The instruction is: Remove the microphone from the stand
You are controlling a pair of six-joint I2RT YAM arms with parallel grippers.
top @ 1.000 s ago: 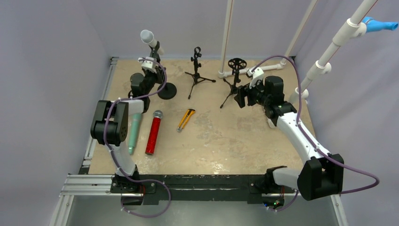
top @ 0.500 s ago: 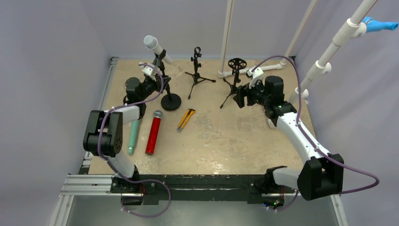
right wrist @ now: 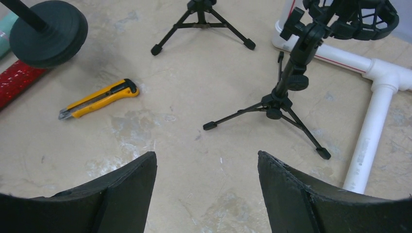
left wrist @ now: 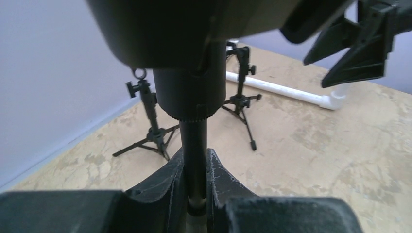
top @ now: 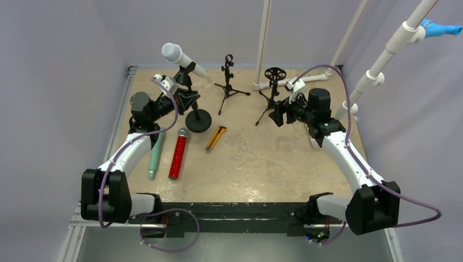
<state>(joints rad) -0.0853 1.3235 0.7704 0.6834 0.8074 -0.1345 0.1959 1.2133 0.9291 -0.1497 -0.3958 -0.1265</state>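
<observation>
Left gripper (left wrist: pixel 194 162) clamped on the stand (left wrist: pixel 193 138).
The microphone (top: pixel 180 56) sits clipped above it; right gripper (right wrist: pixel 206 174) spread wide, well apart.

Left arm stretches forward with its left hand (top: pixel 187 100) pinched shut, right arm likewise with right hand (top: pixel 279 112) spread wide.

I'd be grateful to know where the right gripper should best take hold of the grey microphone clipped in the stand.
Probably the bare barrel of the microphone just above the clip, jaws across it, coming from above on the right side. It tilts up toward the left, and the left gripper, shut on the pole, occupies the space below.
</observation>
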